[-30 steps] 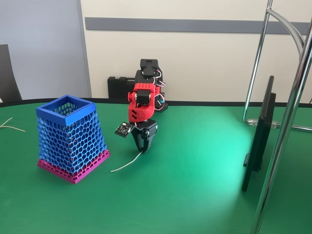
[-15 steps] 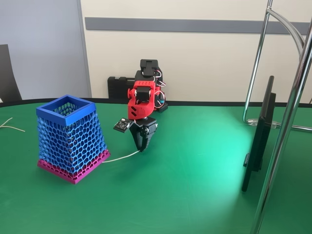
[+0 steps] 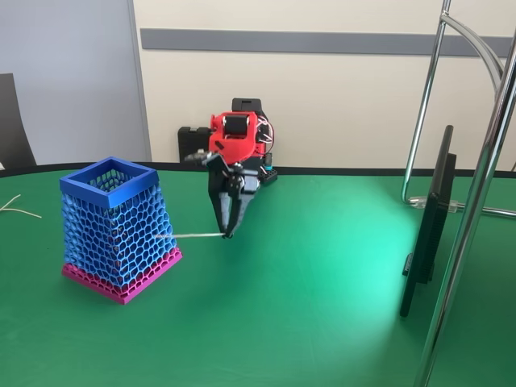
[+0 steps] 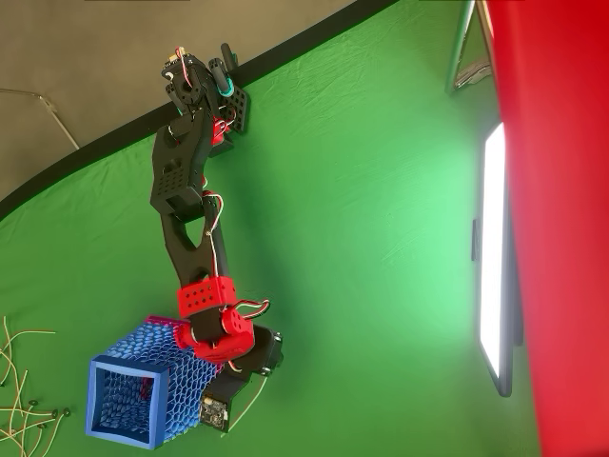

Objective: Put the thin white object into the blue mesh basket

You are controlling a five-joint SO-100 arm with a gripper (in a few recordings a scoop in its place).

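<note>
The blue mesh basket (image 3: 117,222) stands upright on its pink base at the left of the green table, and from above its square blue rim (image 4: 128,363) shows open. My red and black gripper (image 3: 228,232) hangs point-down just right of the basket, shut on one end of the thin white object (image 3: 193,235). The strand sticks out level to the left, and its free end reaches the basket's mesh side about halfway up. In the overhead view the strand (image 4: 249,405) runs straight out from the gripper's tips to the basket.
A dark monitor (image 3: 427,234) stands edge-on at the right, with chrome stand tubes (image 3: 476,201) around it. Loose pale strands (image 4: 19,400) lie at the table's left edge. A black case (image 3: 193,145) sits behind the arm's base.
The gripper has risen off the table with the strand. The strand's free end lifted from the cloth and now points level at the basket's side.
</note>
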